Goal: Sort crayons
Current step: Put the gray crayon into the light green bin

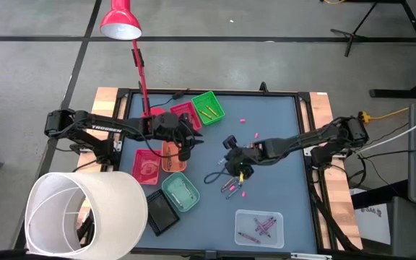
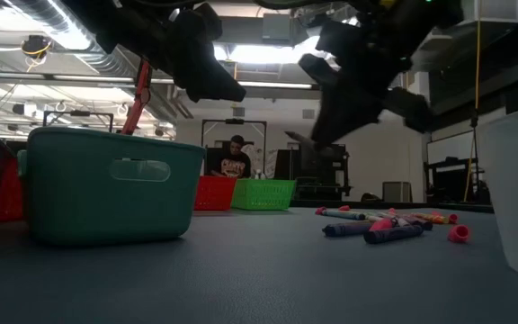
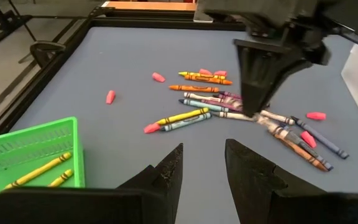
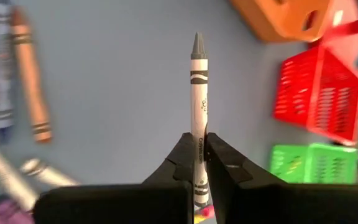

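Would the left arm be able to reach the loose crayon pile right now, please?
Probably not cleanly: the left gripper is open and faces the crayon pile, but the right gripper, holding a grey crayon, hangs directly over it.

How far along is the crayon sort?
Partly done. Yellow crayons lie in the green tray, and a few crayons sit in the clear tray. The right gripper holds a grey crayon; the left gripper is open over the trays. A loose pile remains on the table.
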### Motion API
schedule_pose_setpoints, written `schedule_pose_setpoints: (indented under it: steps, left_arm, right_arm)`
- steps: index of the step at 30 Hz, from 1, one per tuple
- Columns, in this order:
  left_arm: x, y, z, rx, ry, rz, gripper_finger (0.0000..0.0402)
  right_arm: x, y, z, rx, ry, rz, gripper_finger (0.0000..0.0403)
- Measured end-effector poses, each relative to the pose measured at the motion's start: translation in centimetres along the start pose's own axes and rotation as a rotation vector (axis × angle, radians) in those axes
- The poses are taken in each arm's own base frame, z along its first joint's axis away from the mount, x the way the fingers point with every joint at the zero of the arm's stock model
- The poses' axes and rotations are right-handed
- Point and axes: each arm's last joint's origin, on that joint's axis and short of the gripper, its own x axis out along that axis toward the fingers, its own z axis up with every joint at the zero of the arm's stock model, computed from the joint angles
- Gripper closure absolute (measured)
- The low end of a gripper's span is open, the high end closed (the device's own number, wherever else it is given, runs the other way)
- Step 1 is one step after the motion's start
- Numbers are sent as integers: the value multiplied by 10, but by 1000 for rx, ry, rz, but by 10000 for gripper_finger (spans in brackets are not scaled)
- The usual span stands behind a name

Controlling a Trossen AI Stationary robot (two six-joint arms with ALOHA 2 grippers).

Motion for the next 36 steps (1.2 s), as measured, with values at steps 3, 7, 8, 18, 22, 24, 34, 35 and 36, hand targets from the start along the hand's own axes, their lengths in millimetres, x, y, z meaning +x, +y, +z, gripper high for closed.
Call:
schedule_pose_setpoints:
  steps: [3,7,8,18,22,24,34,35,36]
  left_arm:
    - [0,-2,0,4,0,-8,298]
    - [0,-5,0,8,0,-16,298]
    - [0,-6,0,9,0,-18,298]
    - [0,-7,0,11,0,-21,298]
    - [0,-7,0,11,0,-19,298]
    - [0,-7,0,11,0,-8,298]
    - [0,-6,2,36,-21,19,298]
    - [0,-6,3,36,-30,20,298]
    - [0,-6,4,36,-39,20,298]
  right_arm:
    - [2,-10,-2,-29,-28,-40,384]
    - [5,-22,-7,-65,-37,-83,384]
    - [5,-24,-9,-74,-33,-87,384]
    - [14,-57,-44,9,62,-157,384]
    - [15,-69,-47,53,-43,-166,384]
    - [14,-73,-44,88,-122,-172,384]
    - [9,-84,-35,250,-275,-240,384]
    - [9,-84,-34,270,-279,-239,384]
    - [9,-84,-34,284,-283,-239,384]
